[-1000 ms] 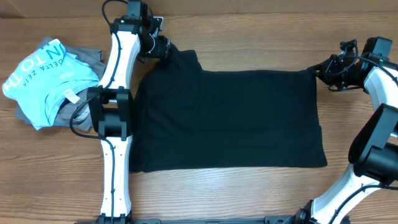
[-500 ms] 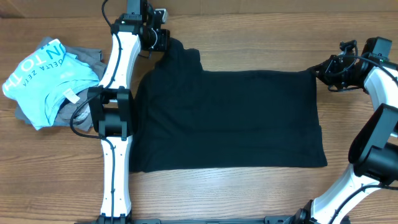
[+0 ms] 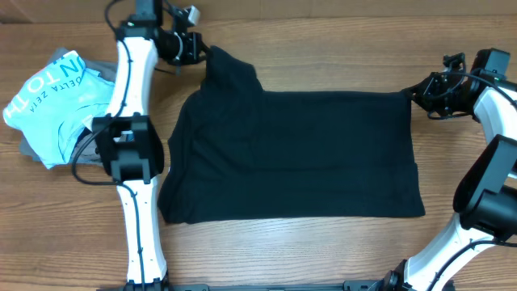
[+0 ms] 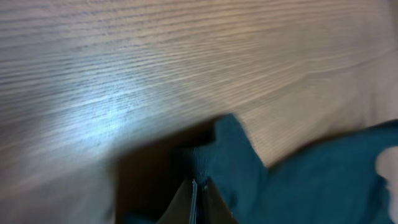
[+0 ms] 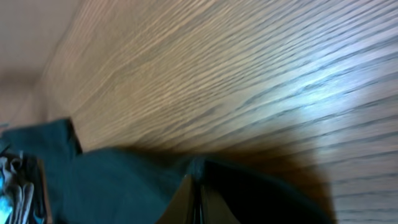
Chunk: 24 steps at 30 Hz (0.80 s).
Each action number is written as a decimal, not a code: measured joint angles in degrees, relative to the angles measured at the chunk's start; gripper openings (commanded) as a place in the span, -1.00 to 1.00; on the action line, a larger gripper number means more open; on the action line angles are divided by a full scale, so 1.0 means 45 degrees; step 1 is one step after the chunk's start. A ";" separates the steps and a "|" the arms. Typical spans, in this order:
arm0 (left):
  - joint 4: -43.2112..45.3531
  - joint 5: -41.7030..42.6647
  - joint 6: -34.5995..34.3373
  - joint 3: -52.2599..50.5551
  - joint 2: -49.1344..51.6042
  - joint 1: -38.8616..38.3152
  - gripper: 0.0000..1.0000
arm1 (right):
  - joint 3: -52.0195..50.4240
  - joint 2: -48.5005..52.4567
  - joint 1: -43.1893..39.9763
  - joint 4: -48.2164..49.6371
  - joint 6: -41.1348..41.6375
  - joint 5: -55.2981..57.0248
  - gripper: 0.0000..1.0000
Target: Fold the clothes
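Black shirt (image 3: 299, 153) is pinched at both far corners. The left gripper (image 3: 195, 50) is clamped on the sleeve-side corner and the right gripper (image 3: 414, 95) on the opposite one, and both wrist cams show fingertips closed tight on fabric. The rest lies spread flat on the table (image 3: 323, 250). My guess is they're keeping that edge taut so it can be folded over cleanly. Blue tee (image 3: 56, 101) sits bunched up beyond the left arm.
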 measured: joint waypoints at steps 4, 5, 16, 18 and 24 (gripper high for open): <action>-0.1443 -0.0151 0.0330 0.0000 -0.1316 0.0029 -0.92 | 0.0000 0.0000 -0.0442 0.0199 0.0491 0.0029 -0.92; -0.1914 -0.0223 0.0466 0.0015 -0.1700 -0.0029 -0.92 | 0.0000 0.0000 -0.0563 0.0194 0.0559 0.0029 -0.92; -0.6101 -0.1583 0.1530 0.0199 -0.2812 -0.0476 -0.92 | 0.0000 0.0000 -0.0821 -0.0029 0.0272 -0.0602 -0.92; -0.6513 -0.1797 0.1671 0.0199 -0.2812 -0.0476 -0.92 | 0.0000 0.0000 -0.0821 -0.0223 0.0005 -0.0923 -0.92; -0.7820 -0.2103 0.2200 0.0199 -0.2812 -0.0476 -0.91 | 0.0005 0.0000 -0.0903 -0.0869 -0.0253 -0.1059 -0.92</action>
